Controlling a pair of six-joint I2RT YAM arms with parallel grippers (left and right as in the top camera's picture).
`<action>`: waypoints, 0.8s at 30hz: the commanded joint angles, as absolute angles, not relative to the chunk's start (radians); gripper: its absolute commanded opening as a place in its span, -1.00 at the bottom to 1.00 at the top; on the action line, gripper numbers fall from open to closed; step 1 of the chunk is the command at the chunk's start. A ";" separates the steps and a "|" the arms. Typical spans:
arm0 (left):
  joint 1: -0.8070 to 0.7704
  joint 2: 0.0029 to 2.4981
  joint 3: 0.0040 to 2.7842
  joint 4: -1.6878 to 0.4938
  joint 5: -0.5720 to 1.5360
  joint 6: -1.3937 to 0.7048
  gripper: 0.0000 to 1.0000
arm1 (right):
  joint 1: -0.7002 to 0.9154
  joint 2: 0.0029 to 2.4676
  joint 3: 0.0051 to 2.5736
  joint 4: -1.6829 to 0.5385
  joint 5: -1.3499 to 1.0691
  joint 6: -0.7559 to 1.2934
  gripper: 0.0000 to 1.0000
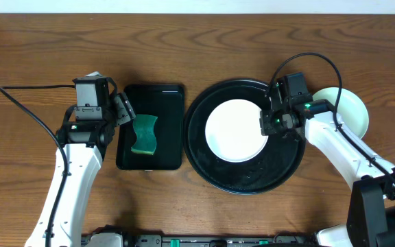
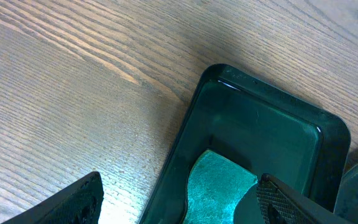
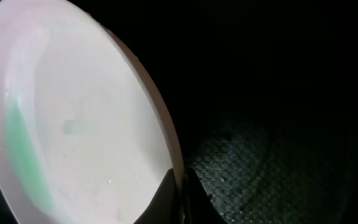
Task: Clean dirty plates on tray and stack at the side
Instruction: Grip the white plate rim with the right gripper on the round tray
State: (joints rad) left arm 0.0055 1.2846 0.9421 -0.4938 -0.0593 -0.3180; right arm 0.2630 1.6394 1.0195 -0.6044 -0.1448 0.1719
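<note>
A white plate lies in the large round black tray. My right gripper is shut on the plate's right rim; the right wrist view shows the two fingers pinching the rim of the white plate, which carries a faint green smear. A pale mint-green plate sits on the table right of the tray, partly hidden by my right arm. My left gripper is open and empty at the left edge of the rectangular tray, its fingers well above the rim and a green sponge.
The smaller rectangular black tray stands left of the round tray and holds the green sponge. Bare wooden table lies to its left. Cables run from both arms.
</note>
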 commanded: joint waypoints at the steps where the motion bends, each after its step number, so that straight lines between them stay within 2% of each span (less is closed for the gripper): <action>1: 0.008 1.279 0.965 -0.496 -0.076 -0.327 0.59 | 0.256 1.623 1.017 -0.603 -0.113 0.164 -0.97; 24: 0.008 1.280 0.965 -0.495 -0.076 -0.327 0.59 | 0.256 1.622 1.017 -0.604 -0.193 0.230 -0.98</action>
